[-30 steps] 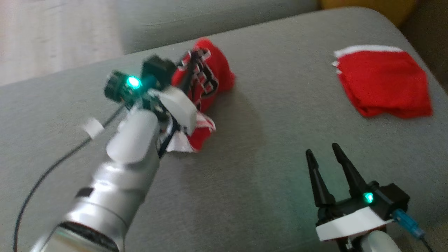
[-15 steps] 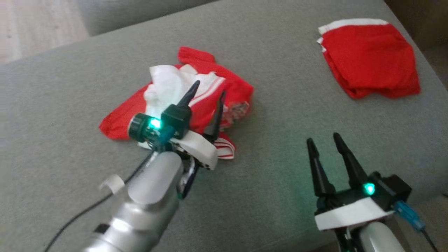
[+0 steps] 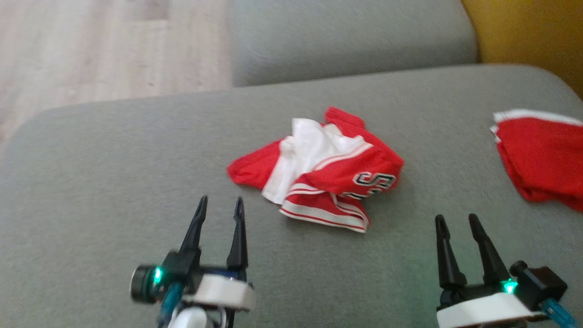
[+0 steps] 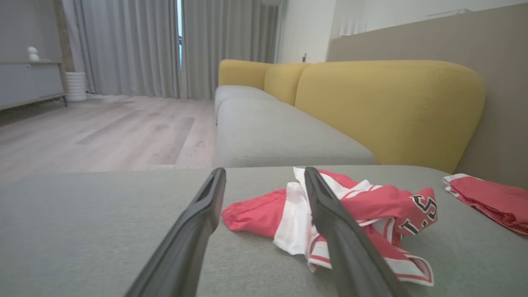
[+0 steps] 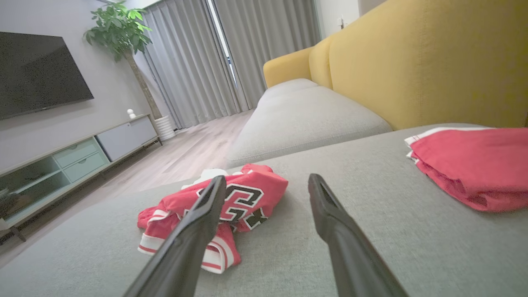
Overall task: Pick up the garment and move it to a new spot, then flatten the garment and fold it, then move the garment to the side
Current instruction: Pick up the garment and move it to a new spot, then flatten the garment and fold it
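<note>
The crumpled red-and-white jersey (image 3: pixel 319 175) lies mid-cushion on the grey sofa cushion (image 3: pixel 114 182), touching neither gripper. Left gripper (image 3: pixel 221 200): jaws apart, empty, near the jersey. Right gripper (image 3: pixel 456 218): jaws apart, empty, farther off. A folded red garment (image 3: pixel 542 159) lies at the cushion's right edge.

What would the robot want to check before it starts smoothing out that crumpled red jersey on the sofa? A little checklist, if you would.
1. Left gripper open and empty: ok.
2. Right gripper open and empty: ok.
3. Crumpled garment lying on the grey cushion, free of both grippers: ok.
4. Garment lying flat: not ok, it is bunched, with folds overlapping.
5. Folded red garment lying apart, off to the right: ok.
6. Where the sleeves or the hem are: cannot tell.
</note>
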